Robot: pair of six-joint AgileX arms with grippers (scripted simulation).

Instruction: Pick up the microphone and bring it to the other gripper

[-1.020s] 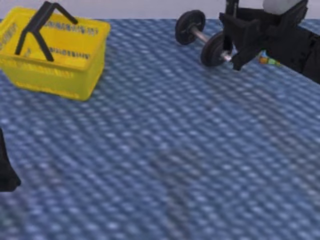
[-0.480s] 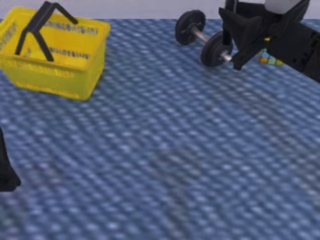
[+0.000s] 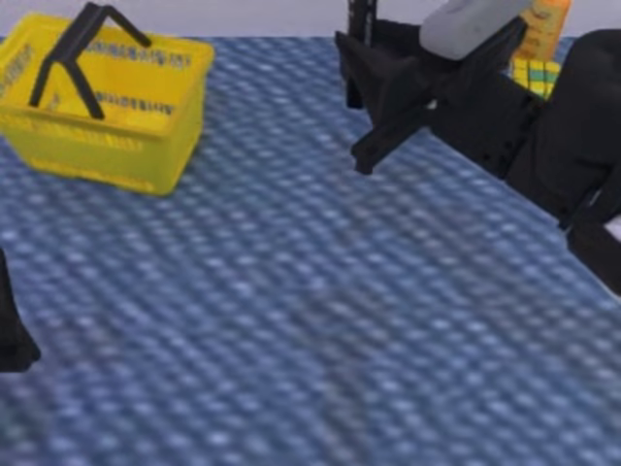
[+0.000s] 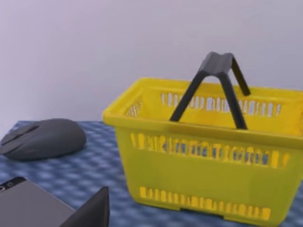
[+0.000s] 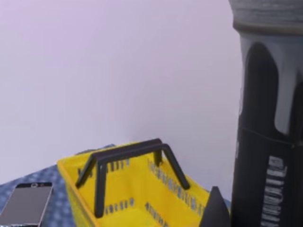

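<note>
We have the microphone (image 5: 265,142) up off the table in the right gripper (image 3: 364,102), at the far edge of the top view, right of centre. The right wrist view shows it filling the near side of the frame: a black handle running straight up to a grey mesh head, so its long axis stands roughly upright and crosswise to the jaws. The jaws look closed on the handle. One pointed fingertip (image 5: 215,208) shows just beside it, but the contact itself is hidden, so we judge the grip from how closely the handle sits against the wrist camera. The coming move turns on where the receiver is. The left gripper (image 3: 12,335) sits at the left edge of the top view, toward the near side and well apart from the microphone, with open blue table (image 3: 310,320) between them. Whether it is open or closed we cannot tell. The right arm is plainly the nearer one, being the holder, so the carry should run leftward and toward the near side unless the left arm comes out to meet it. The basket (image 3: 107,107) stands at the far left, beside that line but not on it. With the handle upright, the free length above or below the jaws is what the left gripper could take.
</note>
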